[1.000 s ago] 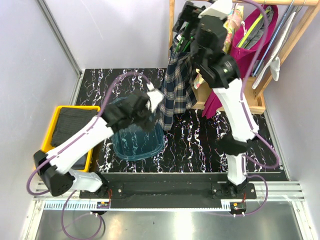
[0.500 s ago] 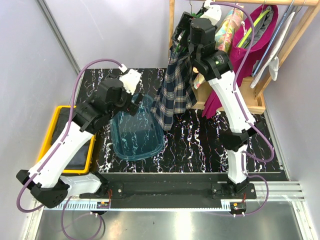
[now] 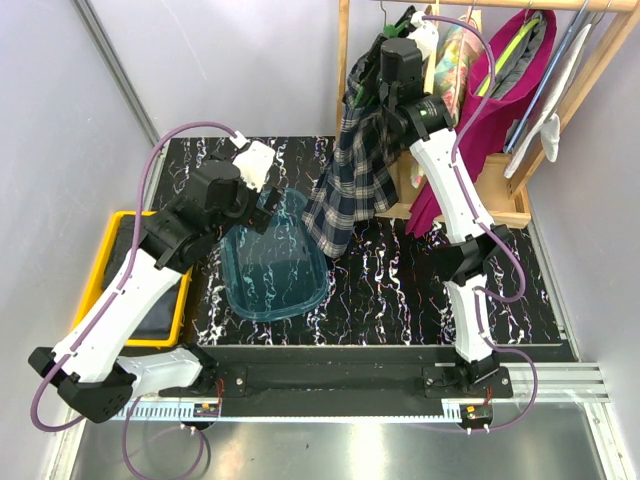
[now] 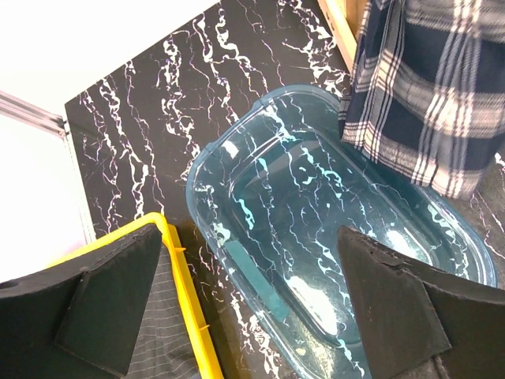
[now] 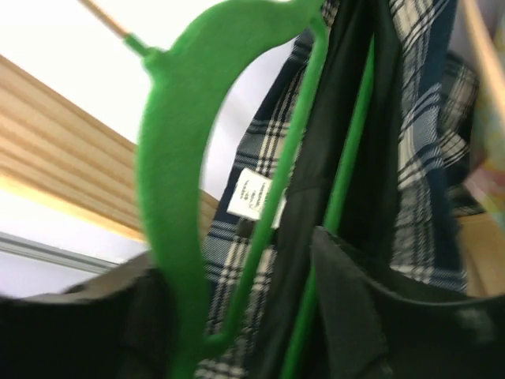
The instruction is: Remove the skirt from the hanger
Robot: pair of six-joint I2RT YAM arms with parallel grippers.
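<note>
As the skirt (image 3: pixel 350 185) hangs now, its waistband is on the green hanger (image 5: pixel 170 197) at the left end of the wooden rack (image 3: pixel 344 40), and its plaid folds fall toward the marbled table (image 3: pixel 400 275). My right claw (image 5: pixel 237 268) is up at that waistband. Its fingers (image 5: pixel 355 316) stand apart, with the hanger's thick shoulder and thin rods passing down between them. The wrist picture is blurred there, and I cannot tell whether the pads press on the plastic or only flank it. Only that wrist view shows a white label (image 5: pixel 252 193) inside the waistband and the dark lining behind the rods. The overhead view hides both behind my wrist. Only the overhead view shows the skirt's full length and the magenta garment (image 3: pixel 492 112) hanging further right on the same rack. My right arm is stretched up and forward, the forearm rising steeply from the elbow to the rail. My left claw (image 4: pixel 251 245) is spread wide and holds nothing, hovering over the clear blue tub (image 4: pixel 197 170). Its wrist view shows the skirt's hem at the tub's far right edge and a yellow tray (image 4: pixel 181 276) just beside the tub on the left. My left arm is bent with the elbow raised, and the claw points more forward than down.
</note>
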